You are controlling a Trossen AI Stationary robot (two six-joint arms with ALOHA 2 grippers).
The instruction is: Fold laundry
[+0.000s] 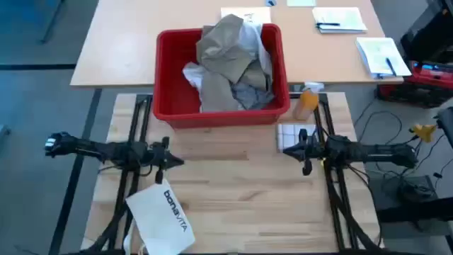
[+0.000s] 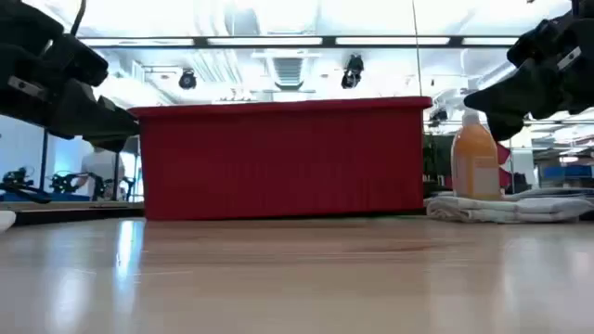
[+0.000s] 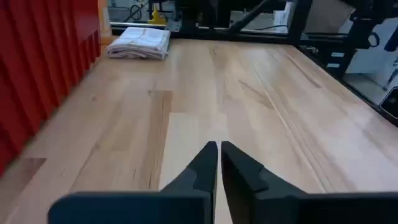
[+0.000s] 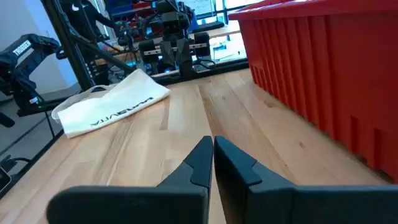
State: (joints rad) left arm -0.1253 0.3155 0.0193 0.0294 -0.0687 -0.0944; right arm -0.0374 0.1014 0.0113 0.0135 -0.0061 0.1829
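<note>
The laundry [image 1: 230, 64], a heap of khaki-tan, grey and white garments, lies in a red bin [image 1: 170, 78] at the table's far middle. The bin's red wall [image 2: 278, 158] stands in the middle of the low view. My left gripper [image 1: 178, 161] hovers shut over the table's left side, fingers [image 3: 219, 163] together, pointing toward the right. My right gripper [image 1: 287, 149] hovers shut over the right side, fingers [image 4: 211, 158] together, pointing toward the left. Neither touches anything.
A white "bonavita" bag [image 1: 161, 214] lies at the near left. A folded white cloth [image 1: 294, 133] and an orange bottle [image 1: 306, 103] sit to the right of the bin. Papers [image 1: 338, 19] lie on the far desk. Bare wood [image 1: 241, 191] lies between the arms.
</note>
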